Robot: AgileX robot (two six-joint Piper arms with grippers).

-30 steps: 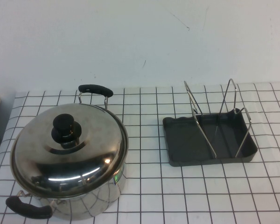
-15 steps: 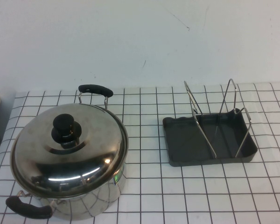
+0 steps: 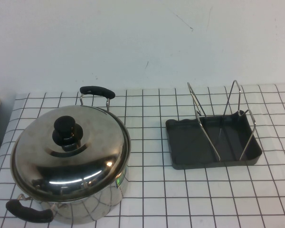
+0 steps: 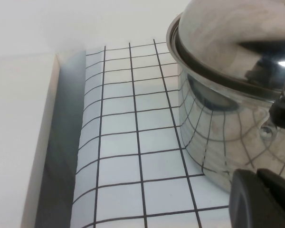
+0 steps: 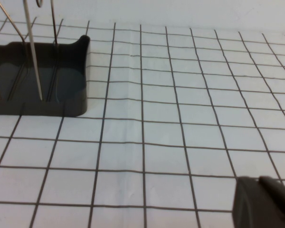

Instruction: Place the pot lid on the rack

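The pot lid (image 3: 71, 152) sat on its pot (image 3: 92, 202), well left of the rack (image 3: 213, 142); my left claw (image 4: 263, 199) waited beside the pot, my right claw (image 5: 266, 202) near the rack, grips unclear.

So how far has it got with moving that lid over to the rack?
Nothing looks done yet. The lid sits on the pot, and the rack beside it holds nothing. Neither hand grips anything: a dark corner of the left hand shows near the pot, one of the right hand near the rack. Grasping, lifting and placing all remain.
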